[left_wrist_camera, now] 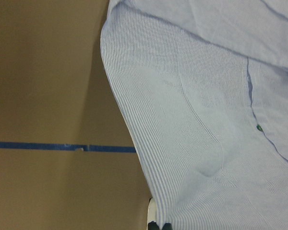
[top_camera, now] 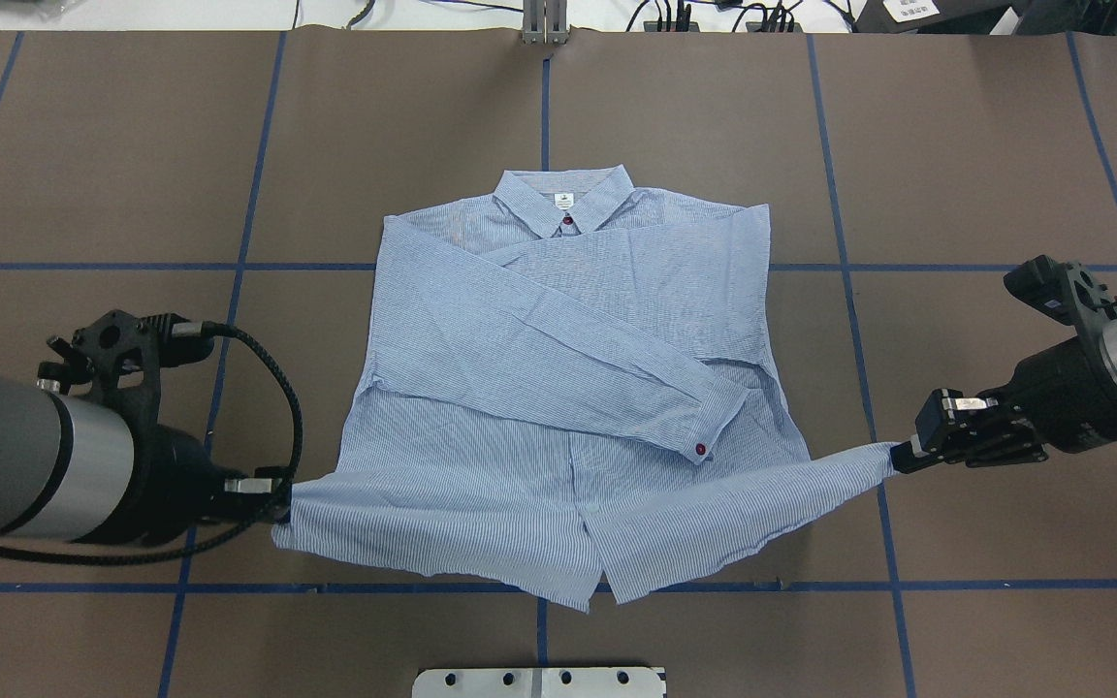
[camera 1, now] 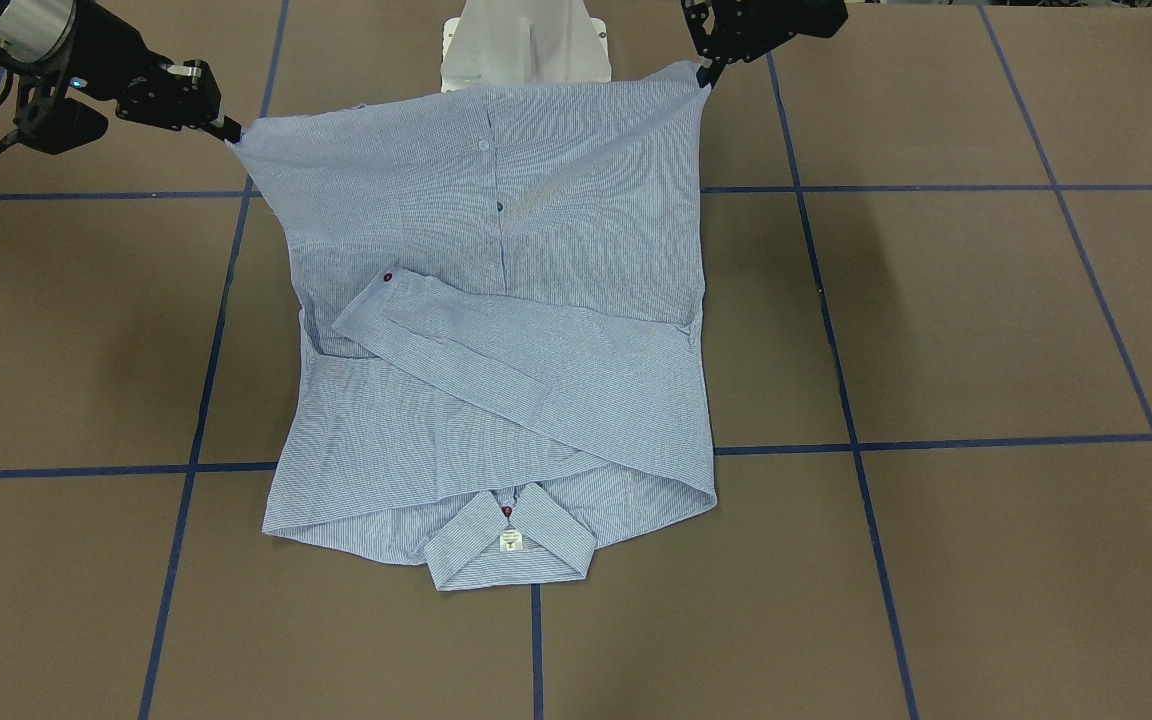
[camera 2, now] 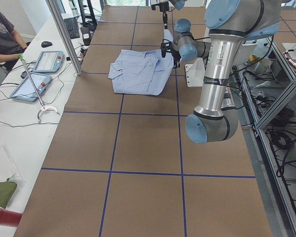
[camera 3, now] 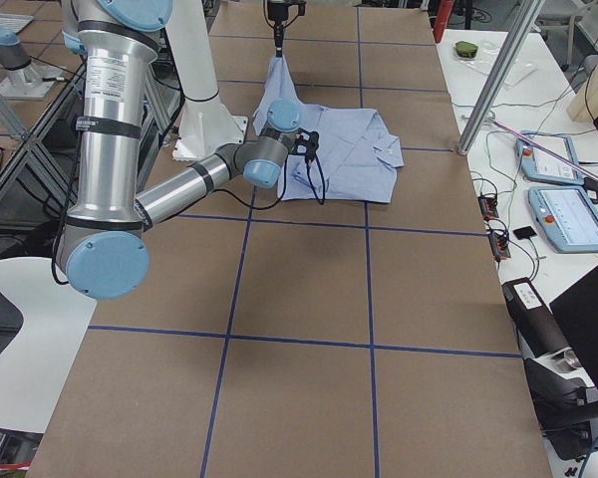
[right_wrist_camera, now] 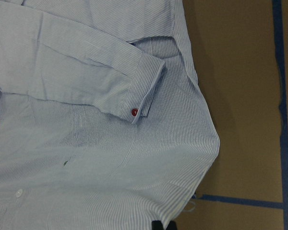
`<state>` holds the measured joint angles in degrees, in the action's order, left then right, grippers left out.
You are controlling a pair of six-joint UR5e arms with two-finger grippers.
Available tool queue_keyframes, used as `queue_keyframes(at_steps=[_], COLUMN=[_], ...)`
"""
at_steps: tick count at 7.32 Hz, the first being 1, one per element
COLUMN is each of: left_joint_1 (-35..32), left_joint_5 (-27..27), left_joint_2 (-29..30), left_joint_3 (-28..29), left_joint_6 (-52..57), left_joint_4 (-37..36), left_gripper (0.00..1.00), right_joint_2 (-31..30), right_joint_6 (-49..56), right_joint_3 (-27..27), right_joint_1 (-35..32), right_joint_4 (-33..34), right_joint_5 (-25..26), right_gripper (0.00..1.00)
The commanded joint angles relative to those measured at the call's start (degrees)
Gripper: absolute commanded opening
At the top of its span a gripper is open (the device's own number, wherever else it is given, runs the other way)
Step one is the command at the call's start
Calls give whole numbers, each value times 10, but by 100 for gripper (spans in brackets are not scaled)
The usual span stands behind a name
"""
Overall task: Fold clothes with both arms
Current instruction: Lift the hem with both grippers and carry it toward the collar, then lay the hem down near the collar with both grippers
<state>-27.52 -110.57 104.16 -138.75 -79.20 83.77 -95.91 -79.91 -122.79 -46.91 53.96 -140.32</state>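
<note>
1. The left end effector [top_camera: 279,502] and right end effector [top_camera: 896,456] each clamp a hem corner of the shirt [top_camera: 568,388], lower frame.
2. The shirt lies mid-frame on the counter [top_camera: 956,145], its collar [top_camera: 563,199] toward the upper frame, equally far from both.

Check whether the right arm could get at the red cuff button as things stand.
Probably not yet: the right gripper is shut on the shirt at a hem corner. The cuff button lies uncovered on that arm's side, nothing between.
</note>
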Motion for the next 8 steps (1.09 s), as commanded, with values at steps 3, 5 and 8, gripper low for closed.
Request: queue_keyframes(at_steps=[3,5,8], left_joint_1=[-82,-129,-154], left_joint_5=[-14,-15,-15], left_joint_2=[96,108,124], left_joint_3=[122,151,240], left_joint_6=[32,75,76], left_joint_4=[8,14,113], left_gripper=[0,0,0], right_joint_2=[90,125,204], right_joint_6=[-1,0,5], right_joint_3=[84,122,211], right_joint_1=[-58,-81,-114], right_joint_4=[4,3,3], right_joint_5=[0,0,0], right_gripper=[0,0,0])
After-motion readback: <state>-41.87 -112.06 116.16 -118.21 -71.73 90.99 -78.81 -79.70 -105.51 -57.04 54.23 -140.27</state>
